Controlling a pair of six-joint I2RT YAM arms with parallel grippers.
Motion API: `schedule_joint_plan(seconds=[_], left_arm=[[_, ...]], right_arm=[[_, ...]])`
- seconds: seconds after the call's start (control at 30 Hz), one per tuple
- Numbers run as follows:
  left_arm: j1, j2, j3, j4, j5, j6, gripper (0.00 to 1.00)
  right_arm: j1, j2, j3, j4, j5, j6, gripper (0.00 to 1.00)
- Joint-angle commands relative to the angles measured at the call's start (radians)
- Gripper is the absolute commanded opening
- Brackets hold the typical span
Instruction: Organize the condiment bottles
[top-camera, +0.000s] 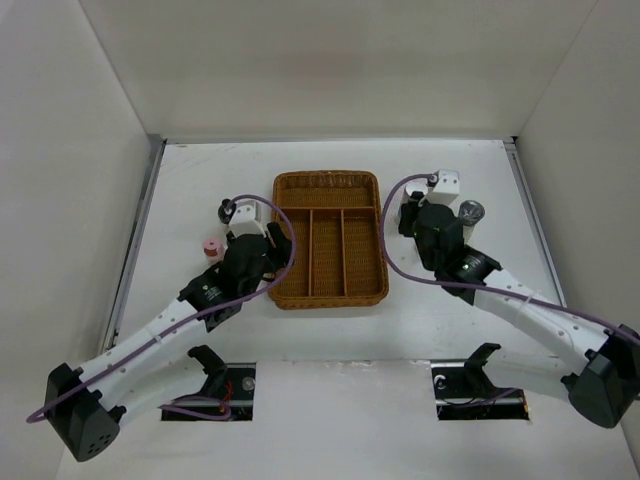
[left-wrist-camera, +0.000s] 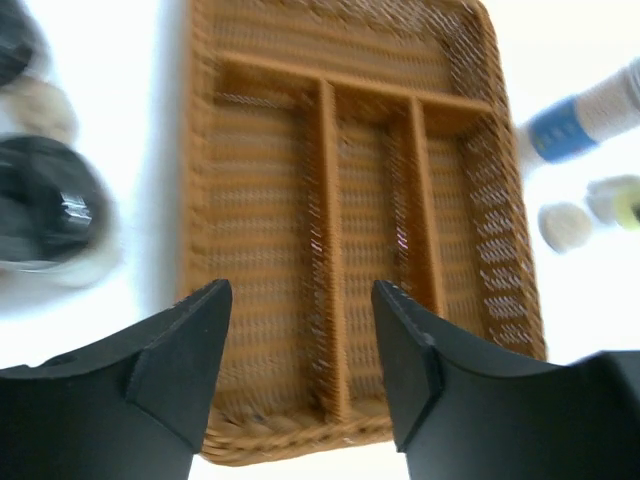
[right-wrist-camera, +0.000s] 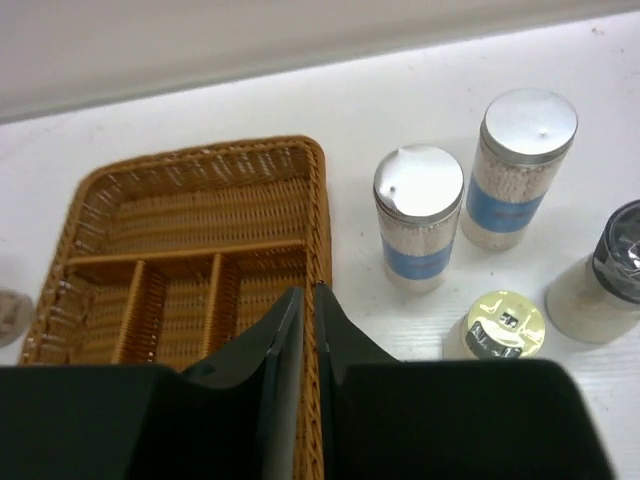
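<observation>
In the right wrist view two tall white condiment bottles (right-wrist-camera: 418, 215) (right-wrist-camera: 520, 165) with silver lids and blue labels stand right of the brown wicker tray (right-wrist-camera: 190, 160). In front of them are a yellowish-capped bottle (right-wrist-camera: 505, 322) and a dark-capped shaker (right-wrist-camera: 605, 275). My right gripper (right-wrist-camera: 308, 292) is shut and hangs over the tray's right rim. Whether it touches the rim I cannot tell. My left gripper (left-wrist-camera: 300, 300) is open and holds nothing, above the tray's (left-wrist-camera: 260, 240) left rim. A black-capped bottle (left-wrist-camera: 45, 215) stands left of that tray. The top view shows a pink-capped bottle (top-camera: 210, 247) beside the left arm.
The tray (top-camera: 330, 180) has three long compartments and one cross compartment at its far end, with nothing in them. White walls close the table on the left, right and back. Both arm bases sit at the near edge.
</observation>
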Motion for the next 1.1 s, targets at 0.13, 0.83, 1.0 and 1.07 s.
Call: schedule_joint_plan(seconds=[0.13,0.83,1.0,1.07], left_arm=[[0.028,-0.025,0.034,-0.088,-0.244,0.102,0.68],[0.194,0.225,-0.007,0.077,-0.341,0.074,0.78],[0.226,0.277,-0.006,0.142,-0.301,0.091,0.77],[0.234,0.29,-0.001,0.148,-0.3,0.087,0.76]], right_arm=[[0.007,0.086,-0.044,0.194,-0.077,0.004,0.57],[0.058,0.151,-0.142,0.345,-0.161,0.02,0.77],[0.058,0.148,-0.142,0.345,-0.165,0.017,0.77],[0.058,0.149,-0.144,0.345,-0.168,0.022,0.77]])
